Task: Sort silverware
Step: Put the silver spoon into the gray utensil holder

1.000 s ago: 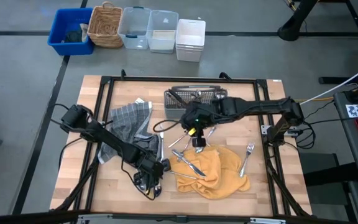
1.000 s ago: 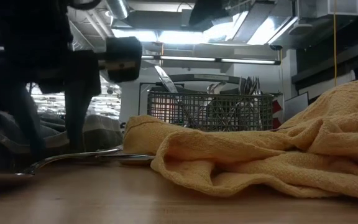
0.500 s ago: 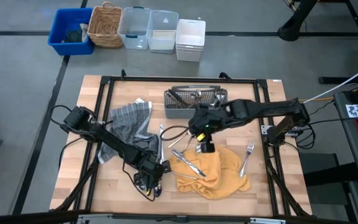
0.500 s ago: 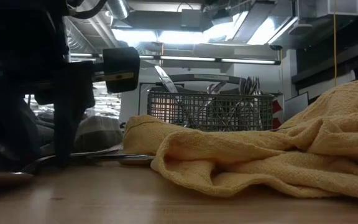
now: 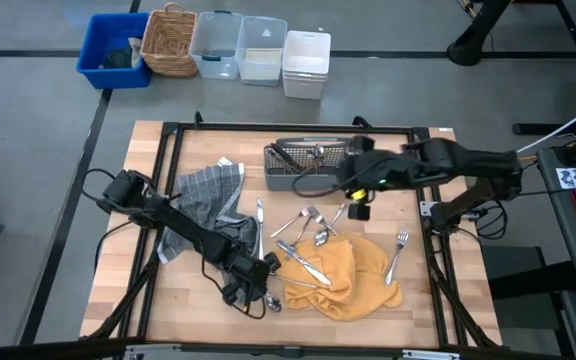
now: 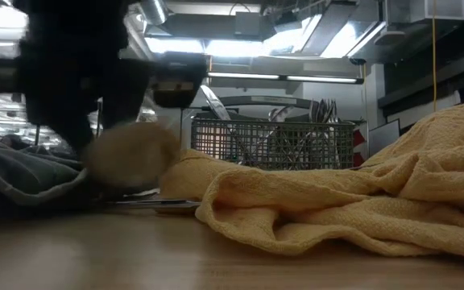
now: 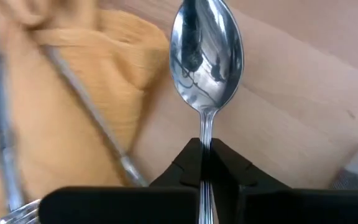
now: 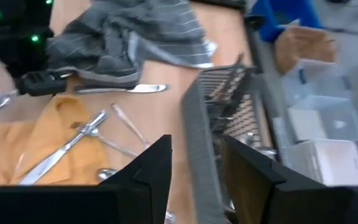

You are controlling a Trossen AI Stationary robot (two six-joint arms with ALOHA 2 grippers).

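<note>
Beside the yellow towel (image 5: 343, 278), at its near left corner, my left gripper (image 7: 205, 167) is clamped on a spoon (image 7: 206, 56) by its handle (bowl pointing outward). Other silverware (image 5: 313, 232) lies on and beside that towel, while my right gripper (image 5: 356, 200), fingers apart, hangs just beside the mesh caddy (image 5: 308, 160).

Caddy (image 5: 313, 164) behind cloth (image 5: 343, 275); fork (image 5: 397, 255) at cloth's right.

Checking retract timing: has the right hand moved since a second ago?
Yes. The right hand has pulled back from above the yellow cloth toward the mesh caddy end, open and empty.
</note>
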